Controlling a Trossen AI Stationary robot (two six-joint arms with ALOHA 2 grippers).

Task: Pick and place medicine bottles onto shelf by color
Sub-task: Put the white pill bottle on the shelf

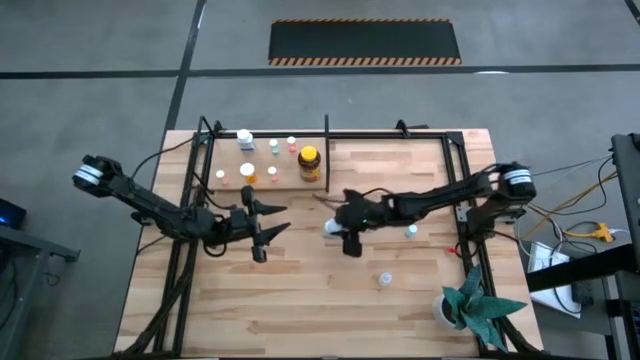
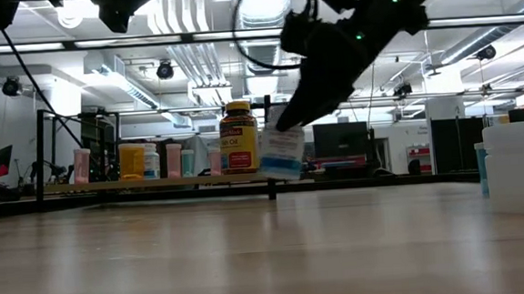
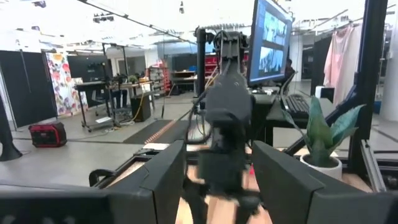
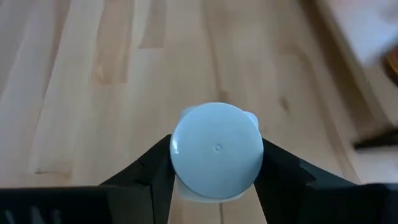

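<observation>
My right gripper (image 1: 336, 227) is over the table's middle, shut on a small pale blue-capped medicine bottle (image 2: 282, 151). My left gripper (image 1: 268, 223) hangs to its left, open, with nothing between its fingers (image 3: 166, 180). The shelf (image 1: 327, 140) stands along the far edge. Several small bottles (image 1: 248, 172) and the amber jar (image 1: 309, 162) stand on its board left of the divider post. Two more small bottles (image 1: 411, 232) (image 1: 385, 279) stand loose on the table at the right. My right gripper pinches the bottle between its two fingers (image 4: 155, 167), one on each side at the round pale blue cap (image 4: 216, 153). The fingers slant down from the table's right. The bottle hangs tilted below them (image 2: 283, 155), lifted clear of the table.
A white pot with a green plant (image 1: 462, 305) stands at the near right corner. The black shelf frame (image 1: 462, 190) runs down both sides of the table. Bare wood lies between the arms and the near edge.
</observation>
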